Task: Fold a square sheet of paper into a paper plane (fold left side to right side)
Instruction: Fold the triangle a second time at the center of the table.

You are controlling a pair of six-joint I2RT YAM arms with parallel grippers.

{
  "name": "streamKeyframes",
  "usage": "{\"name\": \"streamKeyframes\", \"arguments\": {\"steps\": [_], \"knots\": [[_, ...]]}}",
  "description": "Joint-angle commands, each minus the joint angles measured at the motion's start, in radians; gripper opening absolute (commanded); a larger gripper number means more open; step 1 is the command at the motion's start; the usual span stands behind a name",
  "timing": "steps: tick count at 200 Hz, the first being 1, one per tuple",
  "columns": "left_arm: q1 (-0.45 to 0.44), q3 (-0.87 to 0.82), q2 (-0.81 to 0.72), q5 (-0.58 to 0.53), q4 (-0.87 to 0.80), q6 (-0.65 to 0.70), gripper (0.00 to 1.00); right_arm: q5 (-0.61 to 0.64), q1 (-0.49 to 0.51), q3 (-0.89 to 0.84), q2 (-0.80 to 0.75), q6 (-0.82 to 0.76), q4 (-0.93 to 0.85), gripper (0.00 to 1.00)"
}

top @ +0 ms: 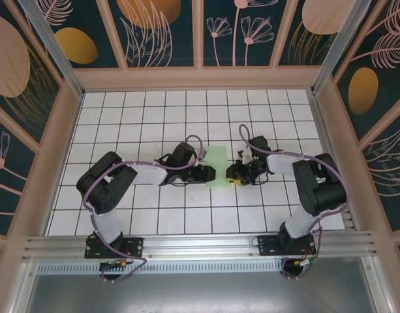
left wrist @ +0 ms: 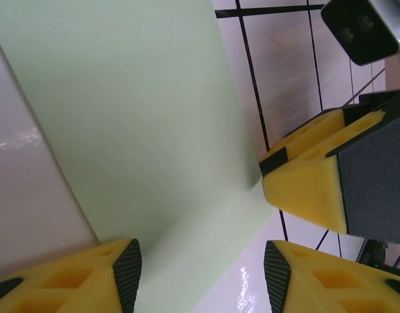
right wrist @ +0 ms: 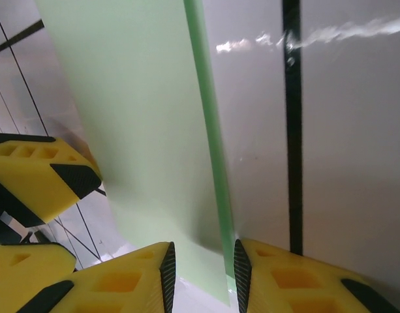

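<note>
The square sheet of paper [top: 216, 163] lies folded into a narrow pale mint-green strip on the grid floor between my two arms. My left gripper [top: 205, 173] stands at the strip's near left edge. In the left wrist view it [left wrist: 203, 267] is open, and the paper [left wrist: 141, 117] runs flat between its wide-apart yellow fingers. My right gripper [top: 233, 175] is at the near right edge. In the right wrist view it [right wrist: 204, 270] is open with a narrow gap, and the paper's [right wrist: 134, 117] near right corner, with a darker green edge layer [right wrist: 209, 130], sits between its pads.
White grid tiles [top: 154, 111] cover the floor, walled in by patterned panels [top: 164, 32] and a metal rail [top: 200, 246] at the near edge. The two grippers stand close together; the right one's finger [left wrist: 310, 189] shows in the left wrist view.
</note>
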Motion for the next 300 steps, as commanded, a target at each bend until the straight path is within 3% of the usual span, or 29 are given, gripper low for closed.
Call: {"name": "streamKeyframes", "arguments": {"steps": [1, 86, 240, 265, 300], "knots": [[-0.005, -0.034, 0.0, -0.01, -0.045, 0.008, 0.56, -0.023, 0.01, 0.021, 0.021, 0.011, -0.015, 0.33], [-0.006, -0.037, 0.002, -0.011, -0.041, 0.006, 0.55, -0.042, 0.009, 0.07, 0.019, 0.032, 0.017, 0.31], [-0.008, -0.046, -0.015, -0.014, -0.035, 0.023, 0.55, -0.058, -0.026, 0.24, 0.184, -0.023, -0.03, 0.31], [-0.008, -0.038, -0.036, -0.025, -0.06, 0.054, 0.57, -0.058, -0.029, 0.262, 0.192, -0.017, -0.035, 0.22], [-0.008, 0.0, -0.156, -0.127, -0.173, 0.172, 0.61, -0.064, -0.03, 0.276, 0.19, -0.012, -0.076, 0.1]]}}
